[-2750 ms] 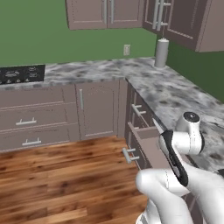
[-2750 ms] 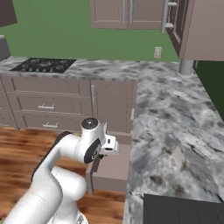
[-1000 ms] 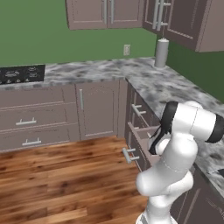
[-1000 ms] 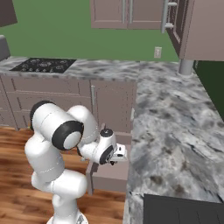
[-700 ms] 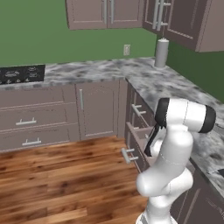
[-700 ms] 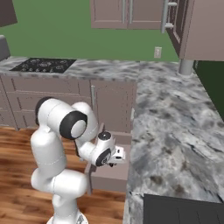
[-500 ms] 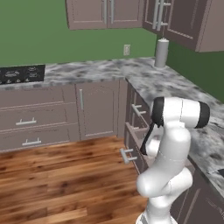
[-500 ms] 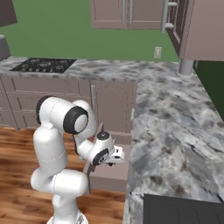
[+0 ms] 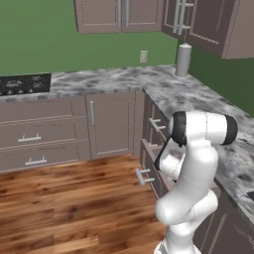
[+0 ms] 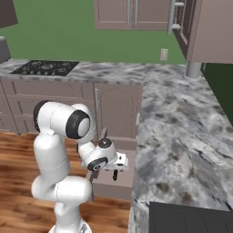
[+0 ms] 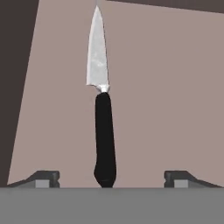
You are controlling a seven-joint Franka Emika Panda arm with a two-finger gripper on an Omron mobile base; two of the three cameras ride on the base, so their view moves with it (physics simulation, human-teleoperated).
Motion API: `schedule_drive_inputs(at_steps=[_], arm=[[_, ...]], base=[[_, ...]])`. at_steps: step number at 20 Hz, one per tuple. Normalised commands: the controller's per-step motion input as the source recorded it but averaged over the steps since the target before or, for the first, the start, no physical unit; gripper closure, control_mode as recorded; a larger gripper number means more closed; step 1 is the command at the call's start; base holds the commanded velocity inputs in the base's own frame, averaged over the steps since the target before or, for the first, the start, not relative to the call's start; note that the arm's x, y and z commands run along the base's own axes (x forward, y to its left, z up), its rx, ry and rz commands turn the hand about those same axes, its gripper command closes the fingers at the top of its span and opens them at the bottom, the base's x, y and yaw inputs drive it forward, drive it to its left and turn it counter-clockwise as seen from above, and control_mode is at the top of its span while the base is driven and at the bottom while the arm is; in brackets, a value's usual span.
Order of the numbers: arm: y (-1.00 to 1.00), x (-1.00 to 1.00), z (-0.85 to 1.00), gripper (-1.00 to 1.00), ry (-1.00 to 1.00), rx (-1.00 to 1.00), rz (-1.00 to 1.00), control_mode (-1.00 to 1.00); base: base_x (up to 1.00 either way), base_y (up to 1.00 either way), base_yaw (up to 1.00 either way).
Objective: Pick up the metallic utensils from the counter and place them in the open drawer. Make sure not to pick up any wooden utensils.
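Observation:
One of the metallic utensils, a knife (image 11: 105, 135) with a black handle and a silver blade, lies lengthwise over the taupe floor of the open drawer (image 11: 166, 87) in the hand view. My gripper (image 11: 112, 178) hovers right above it, open, with its fingertips (image 11: 43, 177) far apart on either side and touching nothing. From the right base view the gripper (image 10: 115, 174) points down into the pulled-out drawer (image 10: 111, 184). The left base view has the drawer's front and bar handle (image 9: 144, 176) beside my arm. The wooden utensils are out of view.
A marbled worktop (image 10: 182, 136) runs over the brown cabinets on the right, with a dark panel (image 10: 191, 218) at its near end. A cooktop (image 9: 25, 83) sits at the far left and a grey canister (image 9: 183, 59) in the corner. Wooden floor (image 9: 64, 208) lies open to the left.
My jaws have sprung wide open and let go of the knife, which now lies free between them. The arm has settled over the drawer.

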Motion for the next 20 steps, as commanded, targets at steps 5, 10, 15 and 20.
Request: schedule_drive_inputs(at_steps=[5,10,15,20], arm=[[0.00,-0.36,0.91,-1.00,-0.01,0.05,0.00,-1.00],[0.03,-0.10,1.00,-1.00,0.00,0.00,0.00,-1.00],[0.11,-0.20,1.00,-1.00,0.06,0.00,0.00,-1.00],[0.01,-0.21,1.00,-1.00,0.26,0.04,0.00,-1.00]], base=[[0.00,0.00,0.00],[0.00,0.00,0.00],[0.00,0.00,0.00],[0.00,0.00,0.00]])
